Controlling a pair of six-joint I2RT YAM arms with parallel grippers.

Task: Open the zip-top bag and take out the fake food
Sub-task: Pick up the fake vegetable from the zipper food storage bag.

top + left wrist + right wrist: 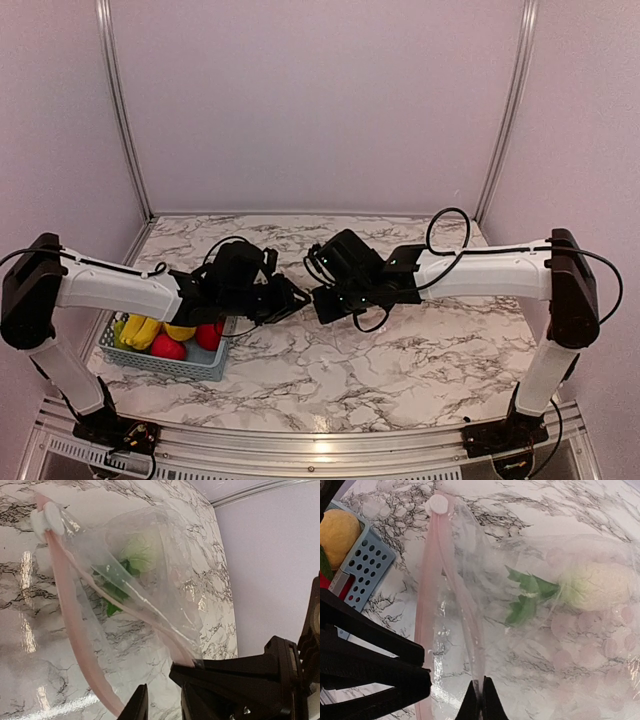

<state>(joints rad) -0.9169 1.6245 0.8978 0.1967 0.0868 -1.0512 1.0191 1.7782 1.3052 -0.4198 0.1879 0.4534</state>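
**Legible markings: none**

Checked all three views. The zip-top bag (pixel 570 650), blue basket (pixel 368 566), left arm (pixel 112 287) and right arm (pixel 492 270) carry no text, label, brand, number or sign that can be read.

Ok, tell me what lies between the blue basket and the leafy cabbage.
Right wrist view: the pink zipper strips of the zip-top bag run between basket and cabbage.
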